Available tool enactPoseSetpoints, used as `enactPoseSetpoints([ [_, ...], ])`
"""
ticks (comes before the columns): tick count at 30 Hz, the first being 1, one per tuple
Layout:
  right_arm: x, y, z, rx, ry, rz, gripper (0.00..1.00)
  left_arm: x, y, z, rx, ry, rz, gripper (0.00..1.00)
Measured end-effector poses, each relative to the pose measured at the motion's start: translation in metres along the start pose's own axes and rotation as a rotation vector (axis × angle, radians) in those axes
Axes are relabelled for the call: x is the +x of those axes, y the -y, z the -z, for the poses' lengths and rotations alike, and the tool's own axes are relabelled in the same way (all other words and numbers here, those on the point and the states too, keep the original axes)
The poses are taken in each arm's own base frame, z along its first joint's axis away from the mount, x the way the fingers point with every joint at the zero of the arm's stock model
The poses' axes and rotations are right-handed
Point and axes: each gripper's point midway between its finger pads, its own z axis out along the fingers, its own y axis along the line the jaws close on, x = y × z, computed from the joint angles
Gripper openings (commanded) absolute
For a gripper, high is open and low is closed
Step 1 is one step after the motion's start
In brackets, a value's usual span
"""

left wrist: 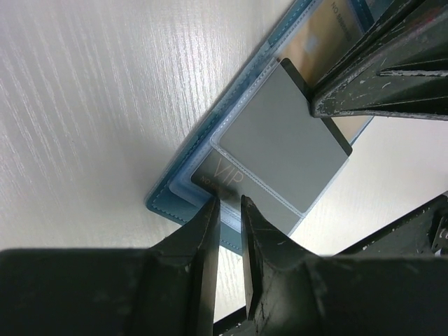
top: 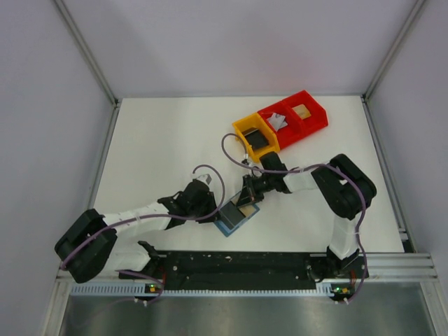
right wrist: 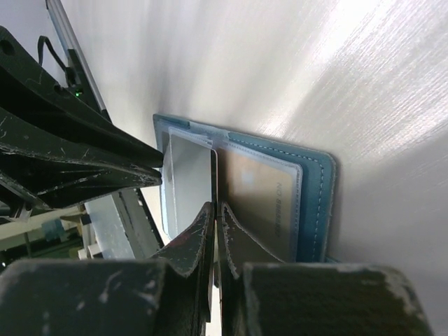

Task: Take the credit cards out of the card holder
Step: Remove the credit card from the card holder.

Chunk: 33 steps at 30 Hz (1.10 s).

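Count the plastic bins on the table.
3, in one row: a yellow rectangular plastic bin leftmost, a middle red plastic bin, an end red plastic bin rightmost. None appears hidden.

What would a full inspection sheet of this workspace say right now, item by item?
surface: white table, no spills seen.
job's things: card holder lies open between the two arms; grey card appears partly out of its sleeve; tan card in its sleeve.
clutter: yellow bin and red bin toward the far right, something small in each compartment.
grippers: left gripper slightly open at the holder's edge; right gripper shut on the grey card.
cables: purple cables loop along both arms, off the holder.
surroundings: pale walls and metal frame rails; nothing else seen.
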Motion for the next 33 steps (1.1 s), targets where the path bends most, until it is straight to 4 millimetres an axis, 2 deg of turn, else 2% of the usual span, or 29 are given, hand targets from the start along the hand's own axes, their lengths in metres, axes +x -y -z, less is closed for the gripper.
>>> enactPoseSetpoints([
  [4,0.001,0.0,0.0,-0.006,0.011,-0.012,0.0,-0.003,0.002,0.005,0.004,0.021,0.008,0.27],
  [10,0.001,-0.001,0.0,-0.01,0.024,-0.018,0.0,-0.02,0.021,0.015,0.068,0.082,0.015,0.26],
  [13,-0.001,-0.002,0.0,-0.011,0.031,-0.016,0.0,-0.029,0.034,0.011,0.087,0.086,0.012,0.25],
  [16,-0.002,-0.002,0.0,-0.011,0.034,-0.015,0.0,-0.033,0.041,-0.001,0.097,0.068,0.011,0.24],
  [22,-0.001,-0.002,-0.001,-0.013,0.037,-0.015,0.0,-0.02,0.03,-0.017,0.062,0.007,0.015,0.23],
  [33,-0.001,0.001,-0.001,-0.003,0.037,-0.011,0.0,-0.014,0.027,-0.017,0.067,-0.004,0.016,0.23],
])
